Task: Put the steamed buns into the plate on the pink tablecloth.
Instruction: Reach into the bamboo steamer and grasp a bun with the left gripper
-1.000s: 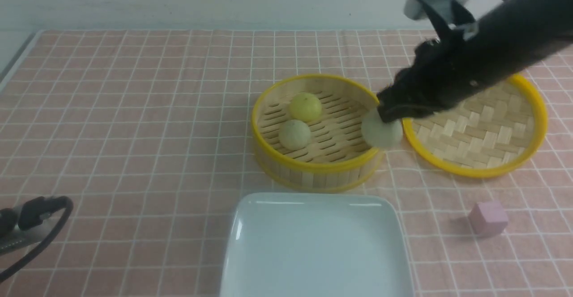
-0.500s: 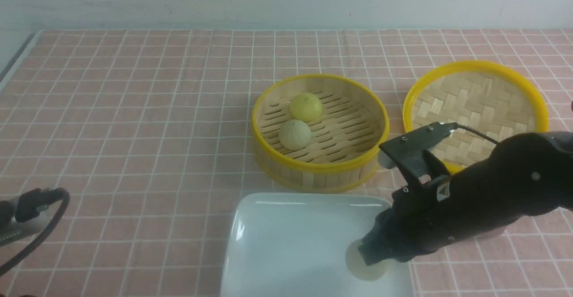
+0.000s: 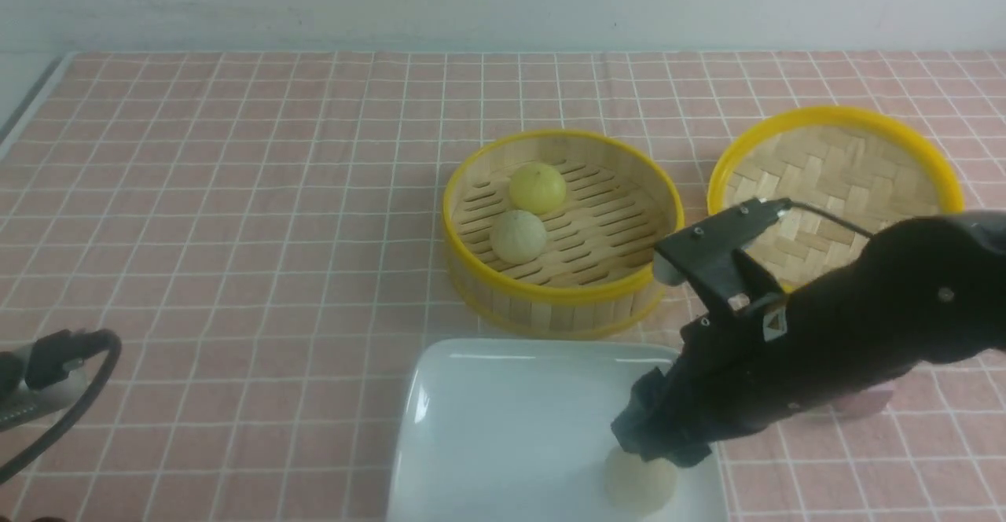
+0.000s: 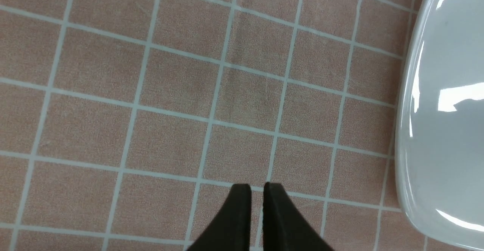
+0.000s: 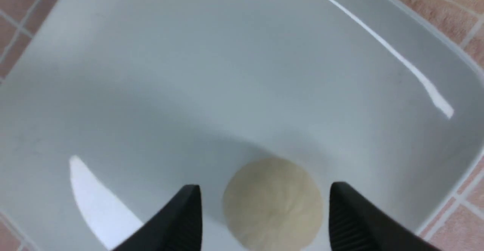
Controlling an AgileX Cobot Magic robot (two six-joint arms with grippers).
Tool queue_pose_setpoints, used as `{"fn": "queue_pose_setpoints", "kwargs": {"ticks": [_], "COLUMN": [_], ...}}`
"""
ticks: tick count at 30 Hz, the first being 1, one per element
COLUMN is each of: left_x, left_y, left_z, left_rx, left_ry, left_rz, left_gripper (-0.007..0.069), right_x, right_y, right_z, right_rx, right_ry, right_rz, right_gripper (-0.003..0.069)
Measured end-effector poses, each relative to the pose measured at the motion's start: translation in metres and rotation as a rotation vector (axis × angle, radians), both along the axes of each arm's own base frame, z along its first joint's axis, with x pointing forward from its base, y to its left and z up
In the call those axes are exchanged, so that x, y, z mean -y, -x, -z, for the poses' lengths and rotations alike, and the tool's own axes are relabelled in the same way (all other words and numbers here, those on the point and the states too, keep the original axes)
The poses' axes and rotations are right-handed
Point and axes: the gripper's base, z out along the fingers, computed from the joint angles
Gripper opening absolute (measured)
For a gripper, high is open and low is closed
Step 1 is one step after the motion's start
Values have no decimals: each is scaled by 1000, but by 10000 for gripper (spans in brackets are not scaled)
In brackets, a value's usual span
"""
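No legible text (arm sticker (image 3: 773,324) unreadable).

On the pink gridded tablecloth (image 3: 236,192), the glossy white square plate (image 3: 503,428) sits at 6 o'clock with one pale beige bun (image 3: 638,481) resting near its 5 o'clock corner, while the yellow bun (image 3: 537,187) and the pale green bun (image 3: 518,237) lie side by side inside the steamer basket (image 3: 550,295) at the plate's 12 o'clock.

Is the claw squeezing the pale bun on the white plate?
No: the right gripper has its jaws wide apart, with clear gaps on both sides of the bun, which rests on the plate.
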Motion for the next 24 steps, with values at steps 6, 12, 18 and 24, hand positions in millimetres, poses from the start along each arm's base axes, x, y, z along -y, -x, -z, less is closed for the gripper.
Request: {"fn": "queue_pose_setpoints", "kwargs": {"ticks": [6, 12, 18, 24], "left_x": [0, 10, 33, 61], "left_y": [-6, -25, -65, -130], "left_z": [-4, -34, -55, -51], "left_rx": [77, 235, 136, 11], "left_ry": [0, 98, 263, 370], "left_rz": [-8, 44, 199, 341], "left_gripper": [80, 53, -1, -1], "right_x": [43, 100, 130, 137], "right_y": [35, 96, 126, 133], "right_z": [-71, -80, -56, -40], "right_rx": [94, 101, 182, 186], "right_ry": [53, 118, 166, 198], "right_rz": [33, 192, 244, 242], "right_gripper": [235, 10, -8, -8]}}
